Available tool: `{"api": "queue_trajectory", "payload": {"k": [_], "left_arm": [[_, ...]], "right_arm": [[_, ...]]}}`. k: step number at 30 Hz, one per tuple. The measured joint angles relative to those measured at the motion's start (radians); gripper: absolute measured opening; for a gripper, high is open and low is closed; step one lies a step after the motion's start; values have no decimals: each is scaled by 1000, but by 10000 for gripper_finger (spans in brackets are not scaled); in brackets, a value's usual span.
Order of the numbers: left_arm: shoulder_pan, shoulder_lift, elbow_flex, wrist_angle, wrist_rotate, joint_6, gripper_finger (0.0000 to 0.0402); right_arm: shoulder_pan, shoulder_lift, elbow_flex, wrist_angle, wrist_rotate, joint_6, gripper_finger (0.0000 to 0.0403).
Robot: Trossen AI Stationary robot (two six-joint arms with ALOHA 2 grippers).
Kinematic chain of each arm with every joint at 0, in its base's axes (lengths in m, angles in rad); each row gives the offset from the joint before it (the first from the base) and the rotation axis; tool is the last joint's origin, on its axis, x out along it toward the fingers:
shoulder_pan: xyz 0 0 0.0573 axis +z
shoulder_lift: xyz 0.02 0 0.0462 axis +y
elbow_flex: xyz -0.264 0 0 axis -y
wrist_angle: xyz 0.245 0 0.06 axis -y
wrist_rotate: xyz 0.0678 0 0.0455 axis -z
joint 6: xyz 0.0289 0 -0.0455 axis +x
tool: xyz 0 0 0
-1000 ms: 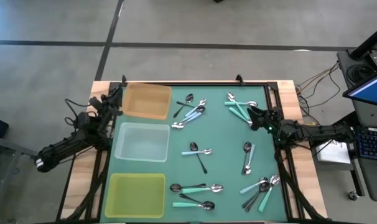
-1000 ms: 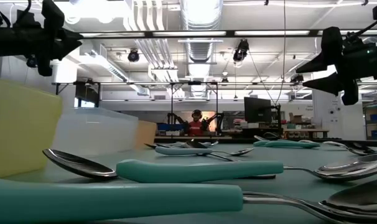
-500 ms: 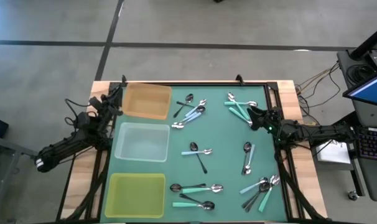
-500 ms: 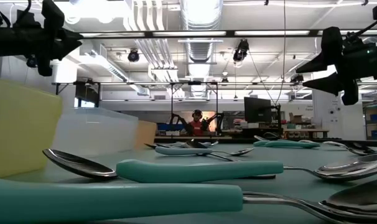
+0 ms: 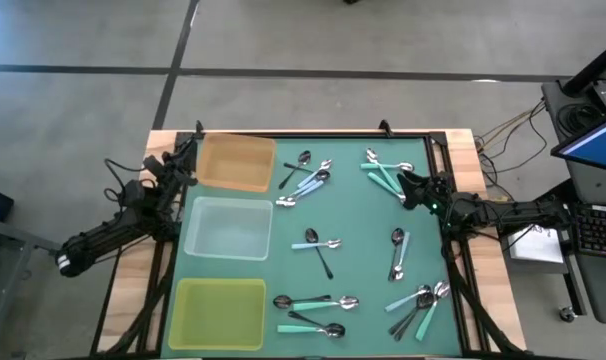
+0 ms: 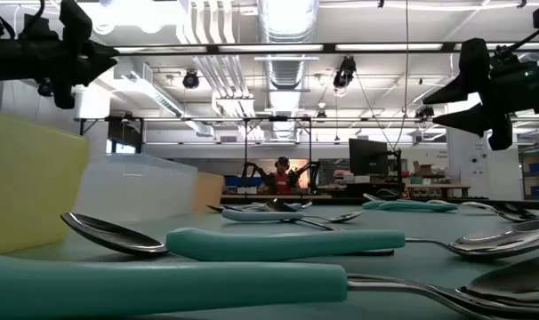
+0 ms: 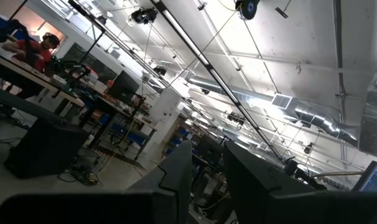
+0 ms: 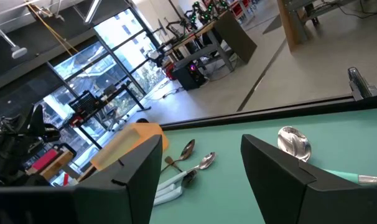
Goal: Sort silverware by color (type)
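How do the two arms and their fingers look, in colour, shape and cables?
Both arms are dark, slim and jointed. The left arm has a pale end cap near its base and loose black cables beside it. The right arm shows a small green light near its wrist. The right gripper has two broad, flat, dark fingers with angular tips.

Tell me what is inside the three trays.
Nothing shows in any of them from above: the orange tray, the clear tray and the yellow tray show only bare floors. The spoons all lie on the mat. No part of a tray is covered.
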Motion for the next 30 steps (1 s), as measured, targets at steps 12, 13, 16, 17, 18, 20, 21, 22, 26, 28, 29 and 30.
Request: {"api": "queue_trajectory", "payload": {"k": [12, 13, 16, 17, 18, 20, 21, 22, 26, 28, 29, 30], "left_arm": [[0, 0, 0, 0, 0, 0, 75], [0, 0, 0, 0, 0, 0, 75], [0, 0, 0, 0, 0, 0, 75], [0, 0, 0, 0, 0, 0, 75], [0, 0, 0, 0, 0, 0, 75], [0, 0, 0, 0, 0, 0, 75], [0, 0, 0, 0, 0, 0, 75], [0, 0, 0, 0, 0, 0, 75], [0, 0, 0, 0, 0, 0, 75], [0, 0, 0, 0, 0, 0, 75], [0, 0, 0, 0, 0, 0, 75], [0, 0, 0, 0, 0, 0, 75]], "right_arm": [[0, 0, 0, 0, 31, 0, 210], [0, 0, 0, 0, 34, 0, 210], [0, 0, 0, 2, 34, 15, 210], [0, 0, 0, 2, 34, 20, 210], [0, 0, 0, 2, 34, 20, 210], [0, 0, 0, 4, 34, 12, 210], [0, 0, 0, 8, 35, 12, 210], [0, 0, 0, 16, 36, 11, 210], [0, 0, 0, 25, 35, 12, 210], [0, 0, 0, 36, 14, 71, 210], [-1, 0, 0, 42, -7, 96, 210], [-1, 0, 0, 51, -30, 109, 210]]}}
